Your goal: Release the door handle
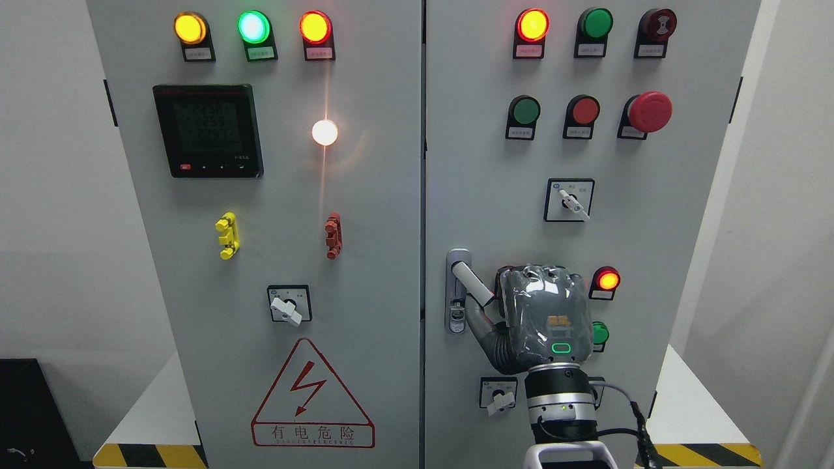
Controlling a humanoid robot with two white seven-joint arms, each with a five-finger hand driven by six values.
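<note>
Right thumb hooked behind door handle (474,282), low on right cabinet door (651,195) beside lock plate (458,291). Likely rigid, smooth metal lever; pivots only. Unhook thumb (490,339) fully before withdrawing to avoid snagging.

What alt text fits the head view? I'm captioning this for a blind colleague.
The robot's right thumb is hooked behind the white door handle on the right door of a grey electrical cabinet. Both doors carry indicator lamps, buttons and rotary switches; the left door bears a lightning warning triangle.
</note>
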